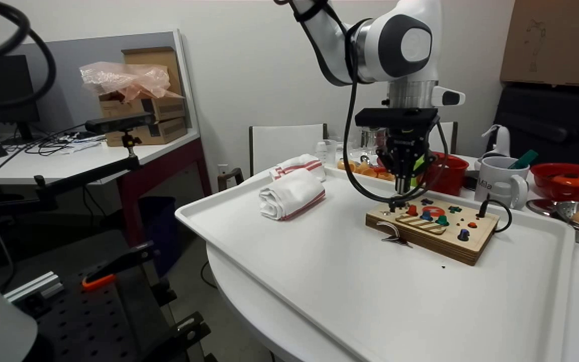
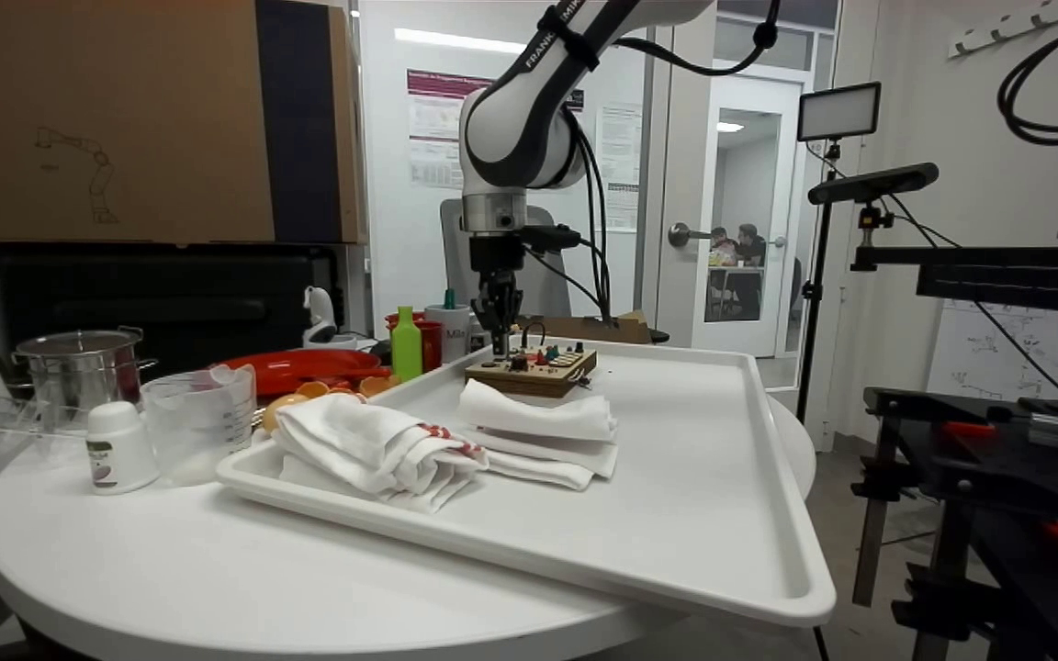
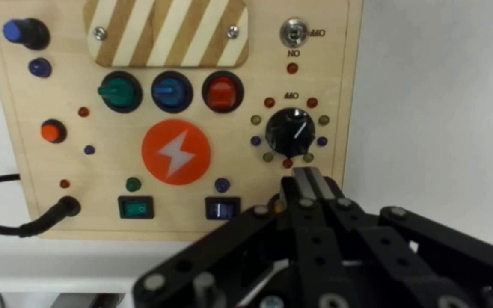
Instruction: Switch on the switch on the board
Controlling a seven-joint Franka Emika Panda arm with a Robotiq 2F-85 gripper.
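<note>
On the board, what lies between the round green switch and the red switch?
In the wrist view, on the board, a round blue switch lies between the round green switch and the red switch; the gripper is outside that stretch.

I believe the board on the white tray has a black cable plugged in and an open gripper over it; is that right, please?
Not quite: the gripper over the board is shut, as the wrist view shows; the black cable and white tray are as you say.

The wrist view's top edge crops the board (image 3: 229, 143); lower right, the gripper (image 3: 309, 172) partly hides a yellow part (image 3: 277, 207)
</note>
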